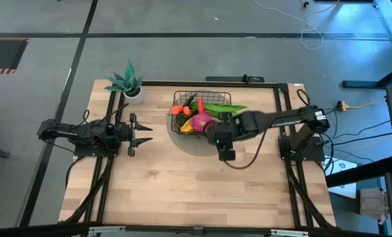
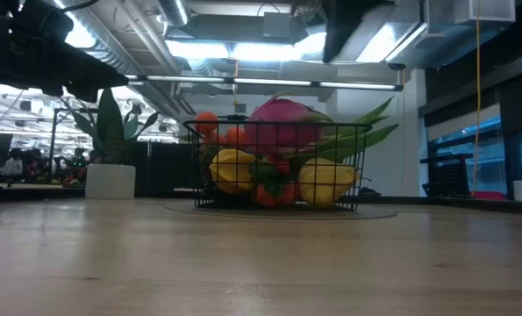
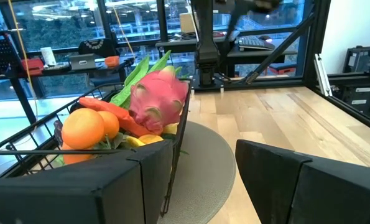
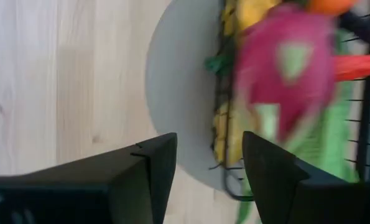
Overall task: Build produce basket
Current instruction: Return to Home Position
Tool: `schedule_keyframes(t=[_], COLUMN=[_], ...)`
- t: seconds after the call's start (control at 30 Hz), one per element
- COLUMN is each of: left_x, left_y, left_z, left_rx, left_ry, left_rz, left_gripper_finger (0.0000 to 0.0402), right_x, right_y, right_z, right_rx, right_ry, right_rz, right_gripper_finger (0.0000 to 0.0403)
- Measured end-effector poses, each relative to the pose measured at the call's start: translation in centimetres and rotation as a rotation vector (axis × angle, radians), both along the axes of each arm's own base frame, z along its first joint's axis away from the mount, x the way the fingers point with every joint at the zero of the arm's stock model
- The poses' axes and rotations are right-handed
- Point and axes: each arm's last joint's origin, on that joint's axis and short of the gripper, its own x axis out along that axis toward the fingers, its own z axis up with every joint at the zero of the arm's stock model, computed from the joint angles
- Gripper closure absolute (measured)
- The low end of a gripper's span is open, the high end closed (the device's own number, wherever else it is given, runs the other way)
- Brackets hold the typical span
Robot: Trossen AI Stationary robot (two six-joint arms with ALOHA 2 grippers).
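Note:
The black wire basket (image 1: 180, 99) stands on the grey round mat (image 1: 197, 142) at the table's far middle. It holds the pink dragon fruit (image 1: 201, 122), oranges (image 3: 82, 127), a carrot (image 3: 110, 112), green bean pods (image 1: 223, 106) and yellow fruit (image 2: 326, 180). My right gripper (image 1: 213, 133) is open and empty above the basket's near side, over the dragon fruit (image 4: 284, 81) and the mat's edge (image 4: 178, 93). My left gripper (image 1: 146, 131) is open and empty to the basket's left, pointing at it (image 3: 23, 143).
A teal potted plant in a white pot (image 1: 130, 84) stands at the table's far left, beside the basket. Bare wooden tabletop (image 1: 182, 191) spreads toward the near edge. Black frame rails (image 1: 284, 131) run along the table's sides.

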Motion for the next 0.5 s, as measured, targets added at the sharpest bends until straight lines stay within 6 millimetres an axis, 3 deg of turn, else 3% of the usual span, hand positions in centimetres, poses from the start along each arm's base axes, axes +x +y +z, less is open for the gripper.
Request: schedule_keyframes(t=[0.23,0.37,0.5], left_x=[0.0,0.0,0.0], left_y=[0.0,0.0,0.0], left_z=[0.0,0.0,0.0], left_rx=[0.0,0.0,0.0], left_ry=[0.0,0.0,0.0], left_rz=[0.0,0.0,0.0], left_gripper_finger=[0.0229,0.0229,0.0229], right_x=[-1.5,-3.2,-5.3], right_y=[2.5,2.7,2.4], right_z=[-7.3,-11.1,-13.4], right_rx=[0.089,0.169,0.205], right_ry=[0.184,0.226,0.162], right_rz=[0.117,0.135,0.081], right_gripper_finger=[0.0232,0.0232,0.0232])
